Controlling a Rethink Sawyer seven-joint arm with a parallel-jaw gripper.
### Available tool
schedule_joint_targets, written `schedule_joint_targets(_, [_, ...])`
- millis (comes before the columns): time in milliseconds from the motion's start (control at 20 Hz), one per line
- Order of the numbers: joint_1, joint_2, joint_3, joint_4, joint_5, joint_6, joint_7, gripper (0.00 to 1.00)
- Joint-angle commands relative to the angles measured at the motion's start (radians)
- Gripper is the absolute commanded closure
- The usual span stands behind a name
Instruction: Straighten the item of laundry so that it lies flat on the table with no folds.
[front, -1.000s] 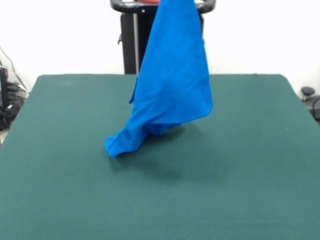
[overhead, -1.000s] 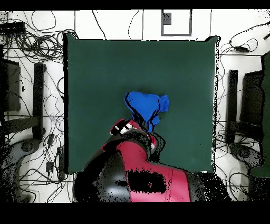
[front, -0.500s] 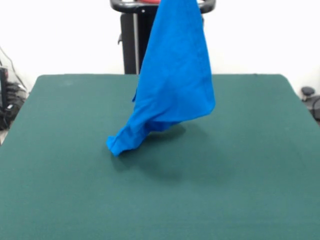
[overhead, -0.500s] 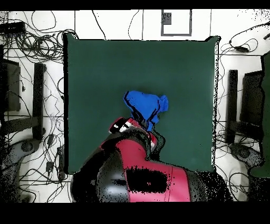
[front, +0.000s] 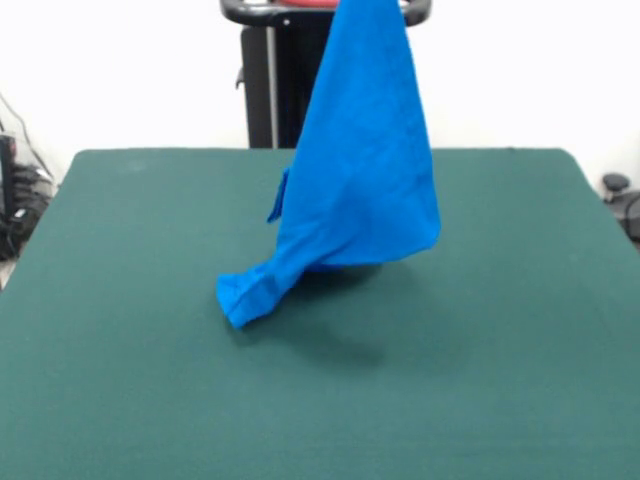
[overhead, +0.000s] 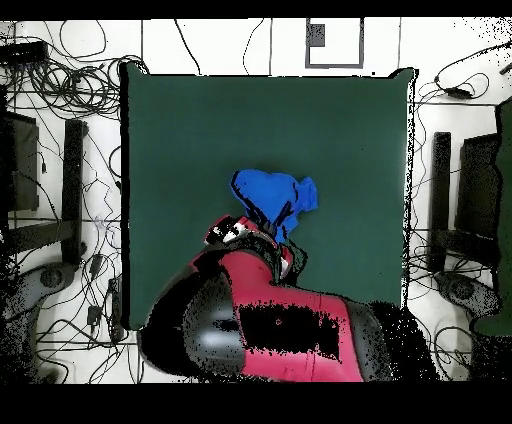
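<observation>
The bright blue soft fabric garment (front: 362, 180) hangs as a tall cone from above the picture's top edge, where whatever holds it is out of sight. Its lower left corner, a crumpled tail, touches the dark green felt-topped table (front: 500, 380); the wider right hem floats clear, with a shadow beneath.

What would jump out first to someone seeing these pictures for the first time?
The bright blue garment hangs like a tall cone from above the front view's top edge, with only its lower tail touching the dark green table near the middle. In the overhead view, the red and black arm reaches in from the bottom edge to the cloth. What holds the garment's top is the arm's gripper.
</observation>
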Motion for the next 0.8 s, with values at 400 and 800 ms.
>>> schedule_joint_targets(400, [-0.079,0.122,0.176,-0.017,0.007,0.124,-0.145,1.00])
schedule_joint_targets(800, [-0.153,0.103,0.215,-0.053,0.011,0.210,-0.226,1.00])
